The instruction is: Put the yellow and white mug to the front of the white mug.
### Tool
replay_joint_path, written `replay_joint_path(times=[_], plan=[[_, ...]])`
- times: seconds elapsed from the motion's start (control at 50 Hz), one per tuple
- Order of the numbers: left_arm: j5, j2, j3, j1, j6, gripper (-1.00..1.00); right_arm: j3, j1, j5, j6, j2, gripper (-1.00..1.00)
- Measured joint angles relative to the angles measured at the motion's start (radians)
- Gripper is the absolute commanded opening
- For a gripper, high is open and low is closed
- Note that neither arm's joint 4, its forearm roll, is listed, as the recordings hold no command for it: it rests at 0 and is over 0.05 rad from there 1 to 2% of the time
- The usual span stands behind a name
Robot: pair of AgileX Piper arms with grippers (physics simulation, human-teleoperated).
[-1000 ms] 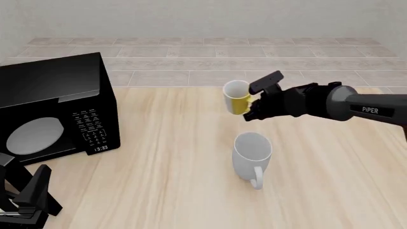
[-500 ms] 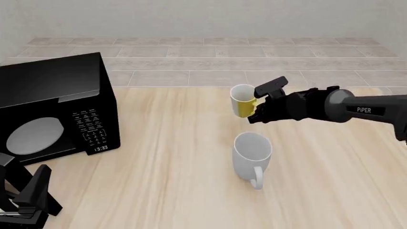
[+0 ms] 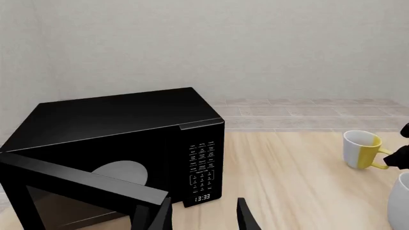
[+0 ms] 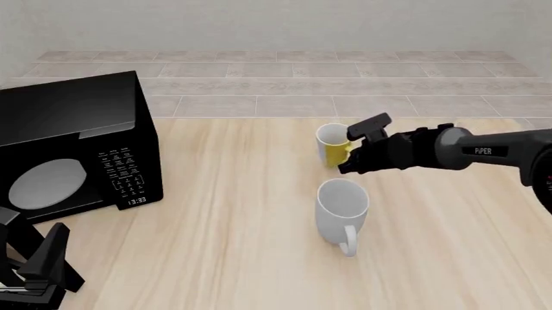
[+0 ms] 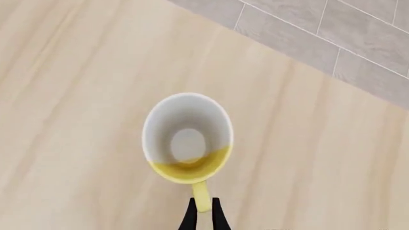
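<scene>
Right claw (image 4: 350, 152) is pinched shut on the yellow handle of the yellow and white mug (image 4: 331, 143), its arm stretched in low from the right edge of the bench (image 4: 216, 226). That mug stands upright, empty, just beyond the white mug (image 4: 342, 206), on its far side. The white mug is also upright and empty, handle toward the near edge. Left claw (image 4: 39, 268) rests at the near left corner, fingers parted, holding nothing. A black microwave (image 4: 74, 148) sits far left, its door (image 3: 83, 184) swung open. Bare wood lies between.
</scene>
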Motion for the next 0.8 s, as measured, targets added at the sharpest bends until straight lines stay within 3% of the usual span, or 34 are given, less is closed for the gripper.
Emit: replay_joint_path(times=[0.4,0.42,0.8], plan=[[0.000,0.000,0.000,0.000,0.000,1.00,0.004,-0.015,-0.010,0.000,0.012,-1.00],[0.000,0.000,0.000,0.000,0.000,1.00,0.004,-0.016,-0.010,0.000,0.012,1.00],[0.000,0.000,0.000,0.000,0.000,1.00,0.012,-0.012,0.000,0.006,0.006,1.00]])
